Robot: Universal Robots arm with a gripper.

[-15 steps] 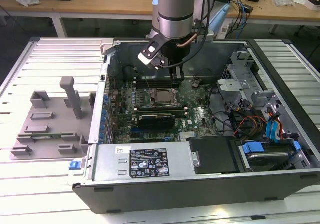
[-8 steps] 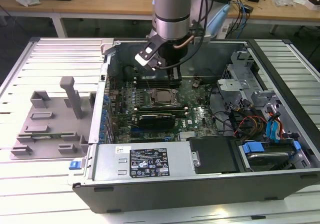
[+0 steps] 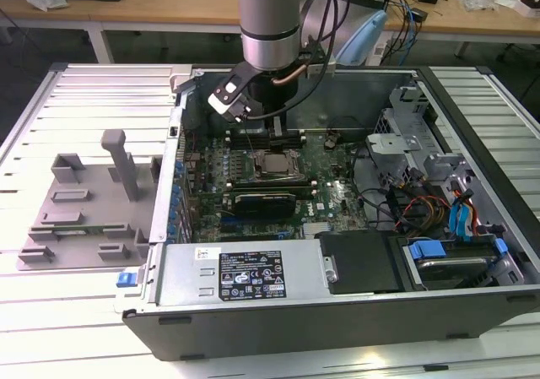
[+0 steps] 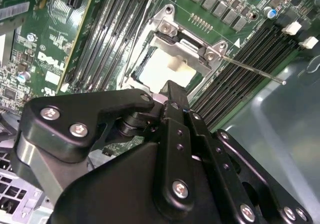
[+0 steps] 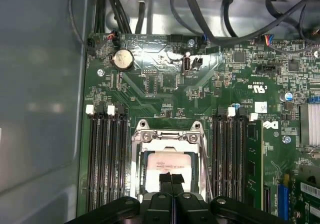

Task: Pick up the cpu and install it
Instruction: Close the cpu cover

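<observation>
Gripper: black two-finger gripper [image 5: 171, 180], tips pinched together, I saw nothing held.
Cpu: silvery-white flat square cpu [image 5: 167, 163] lay in steel socket frame [image 5: 169, 135], 6 o'clock of gripper, exterior view.
Why: I judged closed tips suited pressing it flat.

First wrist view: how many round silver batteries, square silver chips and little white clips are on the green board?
round silver coin battery: 1
square silvery-white cpu: 1
small white plastic clips at the ends of the long black slots: 4
Total: 6
</observation>
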